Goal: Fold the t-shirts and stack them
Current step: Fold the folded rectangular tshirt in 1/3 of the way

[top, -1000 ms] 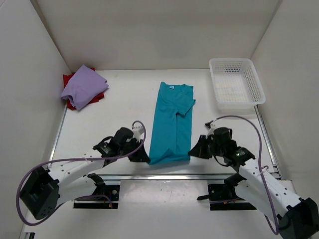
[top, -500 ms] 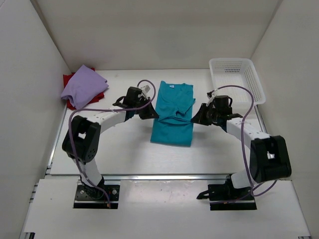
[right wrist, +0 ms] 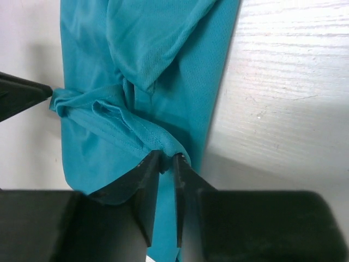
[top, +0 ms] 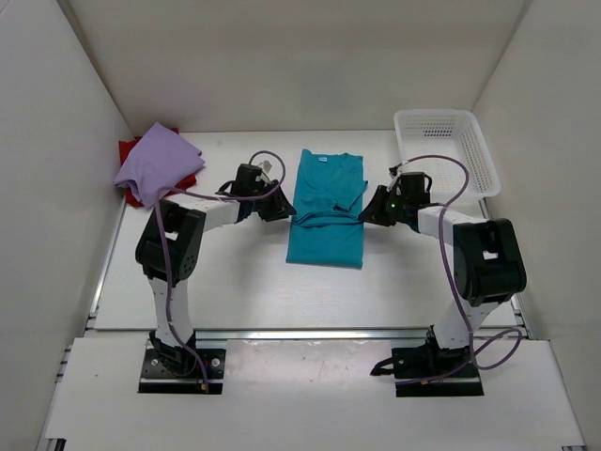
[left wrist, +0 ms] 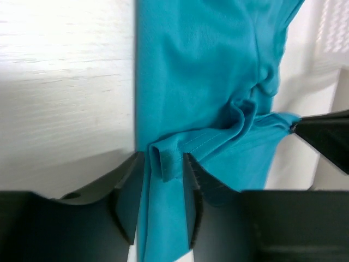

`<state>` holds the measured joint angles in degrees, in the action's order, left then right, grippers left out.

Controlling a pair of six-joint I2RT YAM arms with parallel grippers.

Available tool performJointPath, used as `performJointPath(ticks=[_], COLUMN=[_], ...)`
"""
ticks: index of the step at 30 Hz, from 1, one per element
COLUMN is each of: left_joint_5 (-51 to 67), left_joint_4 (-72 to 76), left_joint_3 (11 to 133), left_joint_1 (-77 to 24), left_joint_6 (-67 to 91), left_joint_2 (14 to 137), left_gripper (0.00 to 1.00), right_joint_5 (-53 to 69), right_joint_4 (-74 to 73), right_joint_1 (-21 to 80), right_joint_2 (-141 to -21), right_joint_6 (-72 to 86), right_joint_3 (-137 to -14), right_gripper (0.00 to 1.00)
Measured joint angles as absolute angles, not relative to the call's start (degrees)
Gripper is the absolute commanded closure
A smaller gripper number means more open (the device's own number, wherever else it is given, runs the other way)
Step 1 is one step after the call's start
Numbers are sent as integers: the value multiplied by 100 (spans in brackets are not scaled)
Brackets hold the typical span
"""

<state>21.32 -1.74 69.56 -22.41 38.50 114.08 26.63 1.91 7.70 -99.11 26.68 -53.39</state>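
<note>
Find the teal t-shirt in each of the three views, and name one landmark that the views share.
Top external: the teal t-shirt lies at the centre of the picture, between the left gripper and the right gripper.
Left wrist: it fills the middle and upper right, hem between parted fingers at bottom centre.
Right wrist: it fills the upper left, hem between parted fingers at bottom centre.
Shared landmark: the bunched hem ridge stretched between the two grippers.

The teal t-shirt (top: 325, 235) lay half-folded between the left tool (top: 284, 214) and right tool (top: 366, 216), each with fingers parted at its doubled hem. Well beyond the left tool, the lavender t-shirt (top: 155, 164) sat atop the red t-shirt (top: 128, 150).
</note>
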Motion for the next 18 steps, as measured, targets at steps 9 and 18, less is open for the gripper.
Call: performJointPath(ticks=[9, 18], left_joint_5=[2005, 1772], left_joint_4=[294, 1568], left_joint_3=[6652, 4285], left_joint_1=[-2119, -3347], left_joint_6=[4045, 4235], left_joint_2=[10151, 9557], left_gripper=[69, 77], right_joint_5=[1813, 1750], right_joint_4=[-82, 250], right_joint_1=[1162, 2294], right_joint_2=[-8866, -8772], right_joint_6=[2414, 2139], right_joint_3=[-5336, -5151], right_gripper=[76, 100])
